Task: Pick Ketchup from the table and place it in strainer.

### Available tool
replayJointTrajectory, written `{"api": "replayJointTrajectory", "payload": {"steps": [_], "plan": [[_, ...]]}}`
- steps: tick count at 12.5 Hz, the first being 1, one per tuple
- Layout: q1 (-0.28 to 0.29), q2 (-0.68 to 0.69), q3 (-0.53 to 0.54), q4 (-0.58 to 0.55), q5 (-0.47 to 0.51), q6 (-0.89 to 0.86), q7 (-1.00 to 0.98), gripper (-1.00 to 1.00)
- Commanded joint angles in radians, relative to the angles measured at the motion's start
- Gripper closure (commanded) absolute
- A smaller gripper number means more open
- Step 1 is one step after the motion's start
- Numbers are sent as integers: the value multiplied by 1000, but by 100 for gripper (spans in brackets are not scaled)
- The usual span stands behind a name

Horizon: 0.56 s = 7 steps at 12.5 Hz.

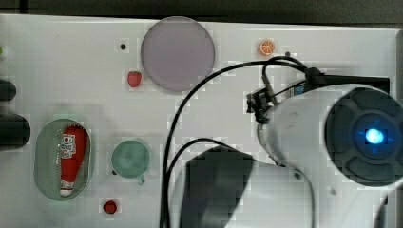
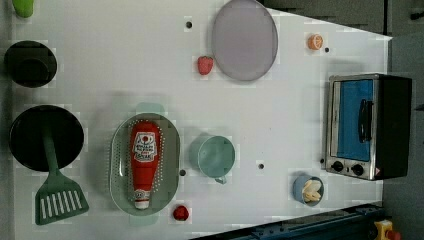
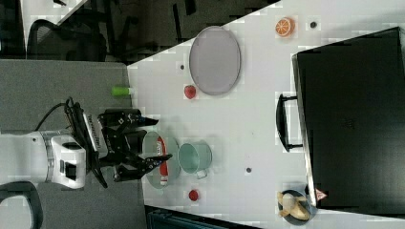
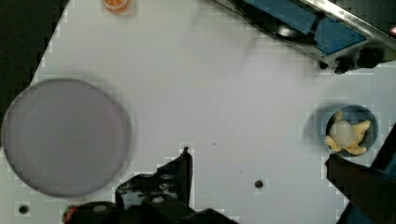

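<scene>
Ketchup: we see it lying lengthwise inside the strainer, white cap toward the lower edge of the left view, label facing up.
Strainer: it sits on the table in the lower left of the left view, just beside the green cup.
Tool: in the right view its 2 fingers stand spread wide with nothing between them, at the left of the frame, raised off the strainer.
Done: we judge the pick and the placing finished, since the bottle rests fully within the rim.
Left: we think only pulling the arm clear remains.
</scene>
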Motion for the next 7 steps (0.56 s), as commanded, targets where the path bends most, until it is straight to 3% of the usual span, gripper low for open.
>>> {"api": "replayJointTrajectory", "payload": {"steps": [1,7], "plan": [[69,-19,72,9,25,-4,-30,-100],[73,-18,85,9,32,-52,-30,-100]]}}
